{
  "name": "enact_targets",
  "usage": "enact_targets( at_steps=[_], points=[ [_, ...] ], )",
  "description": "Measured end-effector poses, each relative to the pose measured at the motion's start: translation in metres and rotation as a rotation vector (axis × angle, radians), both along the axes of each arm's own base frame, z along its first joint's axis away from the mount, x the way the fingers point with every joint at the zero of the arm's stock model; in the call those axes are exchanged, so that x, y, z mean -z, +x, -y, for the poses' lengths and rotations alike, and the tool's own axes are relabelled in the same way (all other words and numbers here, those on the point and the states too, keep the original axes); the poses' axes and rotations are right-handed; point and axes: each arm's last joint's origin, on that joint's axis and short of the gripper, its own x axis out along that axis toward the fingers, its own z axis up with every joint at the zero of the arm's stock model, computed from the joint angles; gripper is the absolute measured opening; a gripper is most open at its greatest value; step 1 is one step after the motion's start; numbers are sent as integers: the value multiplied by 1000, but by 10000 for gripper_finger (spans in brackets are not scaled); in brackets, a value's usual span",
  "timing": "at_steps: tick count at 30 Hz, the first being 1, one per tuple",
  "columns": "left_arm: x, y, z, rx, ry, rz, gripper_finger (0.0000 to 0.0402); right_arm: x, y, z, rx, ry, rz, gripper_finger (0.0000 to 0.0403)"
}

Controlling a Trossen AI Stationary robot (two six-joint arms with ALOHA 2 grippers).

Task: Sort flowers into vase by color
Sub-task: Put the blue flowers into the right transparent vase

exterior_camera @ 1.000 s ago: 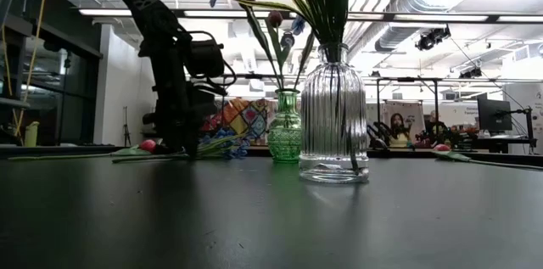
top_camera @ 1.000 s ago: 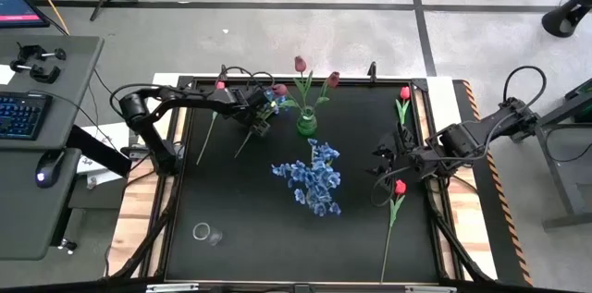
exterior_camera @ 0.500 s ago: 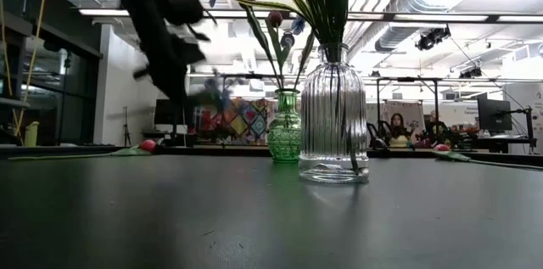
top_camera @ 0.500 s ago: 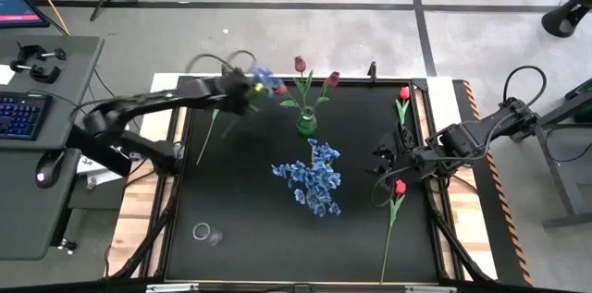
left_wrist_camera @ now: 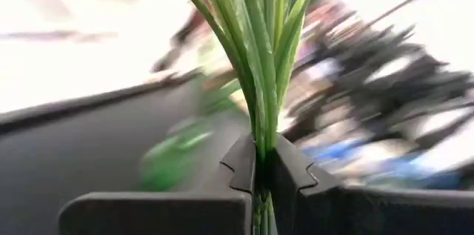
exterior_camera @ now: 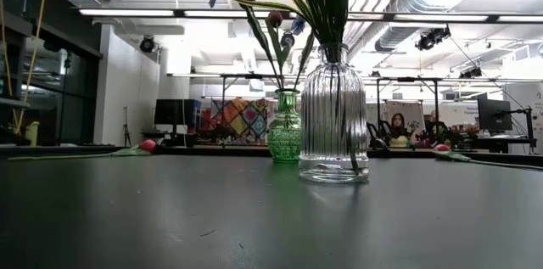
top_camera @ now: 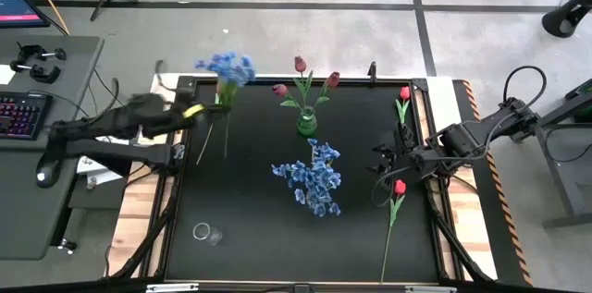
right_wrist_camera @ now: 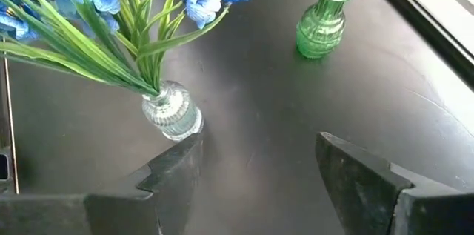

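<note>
My left gripper is shut on a blue flower bunch, raised high over the table's far left corner. A green vase at the far middle holds three maroon tulips. A clear ribbed vase at the table's middle holds blue flowers. One red tulip lies on its side at the far left. Two more red tulips lie near the right edge. My right gripper stands open at the right side, facing the clear vase, with nothing between its fingers. My left gripper pinches the blue bunch's green stems between its two fingers, just below where the leaves fan out. The fingers lie across the stems, and the stem's lower end runs on past them. The bunch is lifted clear of the table.
A small clear object lies near the table's front left corner. The table's near half is mostly bare black surface. A desk with a keyboard stands left of the table.
My left gripper has shut on the blue bunch that lay beside the green vase. It has swung up and toward the table's left edge with it. The bunch is now lifted clear of the table. The red tulip on the table stays where it was.
</note>
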Motion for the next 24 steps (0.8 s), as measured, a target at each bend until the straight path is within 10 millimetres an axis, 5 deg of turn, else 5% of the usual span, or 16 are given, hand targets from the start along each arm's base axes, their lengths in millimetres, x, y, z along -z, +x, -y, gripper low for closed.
enact_targets(
  at_steps=[4, 9, 14, 24],
  points=[
    [-27, 4, 27, 84, 131, 309, 1, -1, 0, 1, 19, -26, 17, 252],
    [-33, 38, 69, 149, 336, 379, 0, -2, 1, 1, 36, -43, 40, 252],
    [-30, 71, 108, 210, 346, 435, 0, -3, 3, 0, -11, -81, 45, 252],
    [21, 91, 200, 140, 203, 339, 0, -13, 6, 2, -89, -126, 123, 252]
  ],
)
